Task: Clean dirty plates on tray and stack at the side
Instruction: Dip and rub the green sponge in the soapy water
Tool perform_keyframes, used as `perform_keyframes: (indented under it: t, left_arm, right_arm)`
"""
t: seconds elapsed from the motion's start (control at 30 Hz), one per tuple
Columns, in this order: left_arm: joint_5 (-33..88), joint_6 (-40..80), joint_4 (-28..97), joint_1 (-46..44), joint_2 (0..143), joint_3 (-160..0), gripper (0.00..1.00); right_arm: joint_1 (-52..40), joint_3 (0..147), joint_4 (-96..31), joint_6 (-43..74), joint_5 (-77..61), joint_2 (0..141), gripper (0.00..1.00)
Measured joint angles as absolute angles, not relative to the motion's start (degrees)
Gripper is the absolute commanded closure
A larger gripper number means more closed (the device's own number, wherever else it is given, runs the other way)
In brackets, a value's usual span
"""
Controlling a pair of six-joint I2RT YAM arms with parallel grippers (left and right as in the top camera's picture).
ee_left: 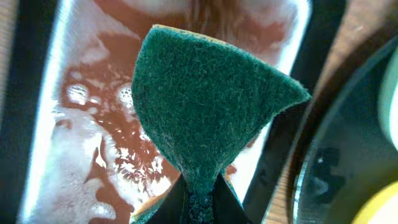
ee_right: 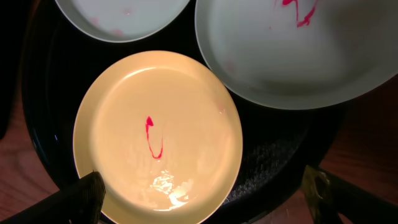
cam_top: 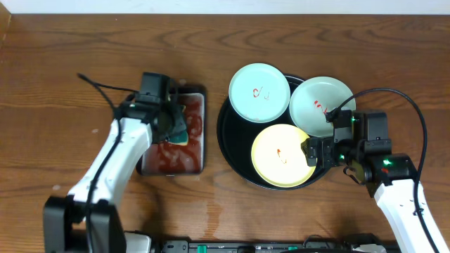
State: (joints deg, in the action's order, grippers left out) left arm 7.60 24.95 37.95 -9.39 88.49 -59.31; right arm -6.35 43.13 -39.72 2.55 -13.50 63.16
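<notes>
L arm [cam_top: 112, 158], R arm [cam_top: 408, 207]: white links, blk joints, blk cables; R gripper [cam_top: 311, 152] blk, green LEDs behind.

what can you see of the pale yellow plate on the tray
The pale yellow round plastic plate lies flat on the large round glossy black tray, at its near side. It is glossy, with a shallow raised rim and a thin red smear at centre. The open right hand hovers over its right edge.

glossy black tray [cam_top: 232, 144] on a dark brown wood-grain table [cam_top: 63, 49]. on the tray, a pale yellow plate [cam_top: 283, 156] and two pale blue-white plates [cam_top: 259, 92] [cam_top: 322, 105], each with red squiggles. left of the tray, a dark green sponge [ee_left: 205, 106] above reddish, white-foamed liquid [ee_left: 93, 143].
</notes>
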Motion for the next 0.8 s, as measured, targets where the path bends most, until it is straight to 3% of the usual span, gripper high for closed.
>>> perform_keyframes:
  t: [0.37, 0.8]
  left_arm:
    - [7.6, 25.3, 35.8, -14.8, 98.5, -58.9, 0.93]
    - [7.2, 25.5, 34.1, -20.2, 98.9, -58.9, 0.93]
  right_arm:
    - [-6.3, 43.1, -40.1, 2.5, -13.5, 63.2, 0.01]
    - [-6.3, 43.1, -40.1, 2.5, -13.5, 63.2, 0.01]
